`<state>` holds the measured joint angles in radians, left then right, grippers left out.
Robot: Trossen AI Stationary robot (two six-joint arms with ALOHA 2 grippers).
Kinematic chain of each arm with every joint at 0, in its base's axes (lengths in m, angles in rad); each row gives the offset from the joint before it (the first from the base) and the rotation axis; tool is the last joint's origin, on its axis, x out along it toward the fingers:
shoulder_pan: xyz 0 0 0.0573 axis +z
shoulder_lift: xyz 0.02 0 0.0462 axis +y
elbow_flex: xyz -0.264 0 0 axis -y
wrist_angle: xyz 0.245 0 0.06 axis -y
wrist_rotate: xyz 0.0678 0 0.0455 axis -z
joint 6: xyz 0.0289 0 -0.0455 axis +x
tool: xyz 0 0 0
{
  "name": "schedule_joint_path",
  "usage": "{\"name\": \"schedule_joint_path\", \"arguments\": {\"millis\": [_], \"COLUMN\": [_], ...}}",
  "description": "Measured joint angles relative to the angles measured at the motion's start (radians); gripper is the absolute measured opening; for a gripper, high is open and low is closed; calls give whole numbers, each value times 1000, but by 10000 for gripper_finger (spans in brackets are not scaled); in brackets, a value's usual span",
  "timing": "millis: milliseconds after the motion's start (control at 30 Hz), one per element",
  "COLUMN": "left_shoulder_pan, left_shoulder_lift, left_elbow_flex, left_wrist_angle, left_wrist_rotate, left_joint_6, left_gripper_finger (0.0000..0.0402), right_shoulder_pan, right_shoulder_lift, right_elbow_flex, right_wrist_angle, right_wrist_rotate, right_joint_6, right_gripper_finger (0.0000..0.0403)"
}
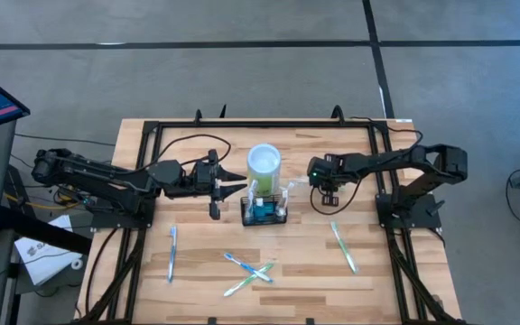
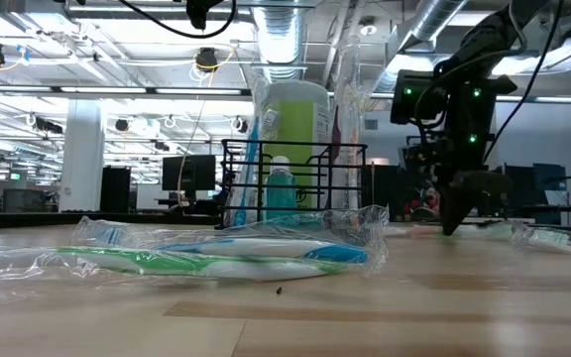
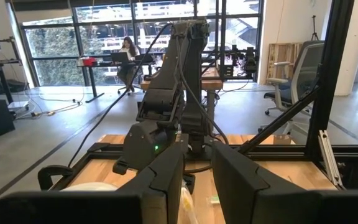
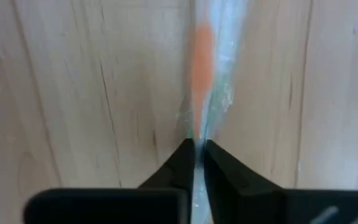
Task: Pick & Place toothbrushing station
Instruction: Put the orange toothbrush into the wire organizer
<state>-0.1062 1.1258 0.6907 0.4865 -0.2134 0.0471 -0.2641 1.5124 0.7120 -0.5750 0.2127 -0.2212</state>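
Note:
The toothbrushing station, a small black wire caddy [image 1: 264, 213], stands mid-table with a teal bottle and wrapped brushes in it, and shows upright in the low view [image 2: 295, 183]. A lime-green cup [image 1: 264, 162] stands just behind it. My right gripper [image 1: 322, 206] points steeply down at the table to the caddy's right, shut on a plastic-wrapped toothbrush [image 4: 201, 56] that lies on the wood [image 1: 343, 246]. My left gripper [image 1: 242, 183] hovers level at the caddy's left, above the table, open with nothing between its fingers [image 3: 166, 180]. My right gripper pinches the wrapped toothbrush part-way along its length, the clear wrapper caught between the two fingertips [image 4: 182, 155]. The fingers come from above, pointing steeply down, one on each side of the brush. The brush lies flat on the table, stretching away on both sides of the fingers.
Other wrapped toothbrushes lie on the table's near half: a blue one [image 1: 171, 253] at the left and a crossed pair [image 1: 249, 270] in the middle, close in the low view [image 2: 216, 253]. A black frame rail [image 1: 395, 226] borders the table's sides.

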Motion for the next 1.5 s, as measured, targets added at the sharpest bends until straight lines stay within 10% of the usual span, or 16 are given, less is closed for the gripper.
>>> {"name": "schedule_joint_path", "arguments": {"millis": [733,1500], "left_shoulder_pan": [0,28], "left_shoulder_lift": [0,0], "left_elbow_flex": [0,0], "left_wrist_angle": [0,0], "left_wrist_rotate": [-4,1], "left_joint_6": [0,-85], "left_gripper_finger": [80,80], "right_shoulder_pan": [17,170], "right_shoulder_lift": [-4,-5], "right_elbow_flex": [224,700], "right_wrist_angle": [-278,-789], "right_wrist_rotate": [7,471], "right_joint_6": [-25,40], "right_gripper_finger": [3,0]}}
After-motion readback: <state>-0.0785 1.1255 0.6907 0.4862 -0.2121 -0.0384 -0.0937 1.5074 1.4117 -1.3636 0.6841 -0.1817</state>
